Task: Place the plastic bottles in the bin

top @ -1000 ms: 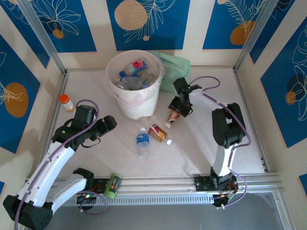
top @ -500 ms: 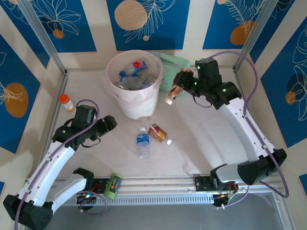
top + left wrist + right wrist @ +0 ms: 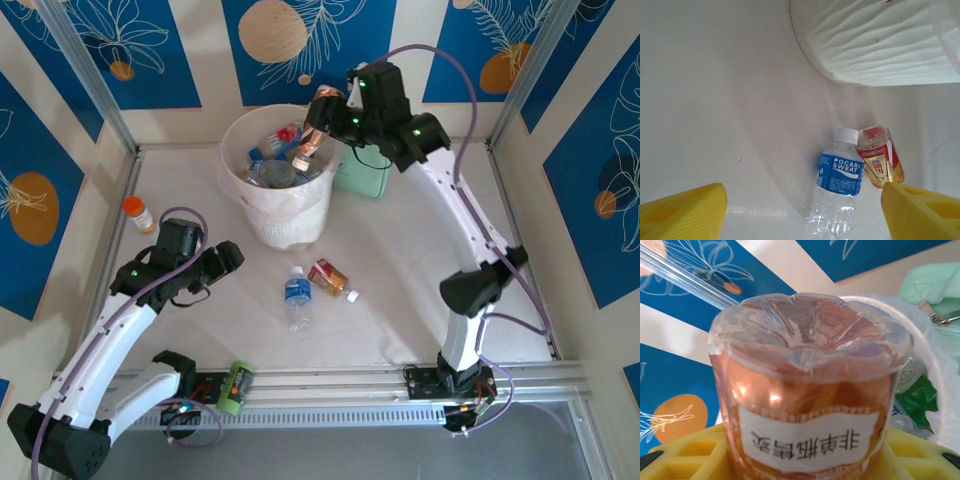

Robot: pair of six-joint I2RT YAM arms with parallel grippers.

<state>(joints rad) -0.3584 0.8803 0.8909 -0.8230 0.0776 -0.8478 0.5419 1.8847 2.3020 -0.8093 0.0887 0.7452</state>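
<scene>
A robotics lab test cell: a white worktop (image 3: 420,300) fenced by silver aluminium frame posts (image 3: 85,75) and blue-and-cream printed backdrop panels (image 3: 300,45). A white-and-black left robot arm (image 3: 105,345) and a matching right robot arm (image 3: 455,225) are bolted to a slotted metal rail (image 3: 330,385) at its near edge.

blue-label bottle (image 3: 839,176) base was cut by frame bottom, bin (image 3: 875,45) cropped at top, copper bottle (image 3: 810,390) cap end hidden

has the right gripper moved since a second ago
Yes. The right gripper, shut on a copper bottle, went from the near side of the mint-green case, back and left, to over the bin rim.
</scene>
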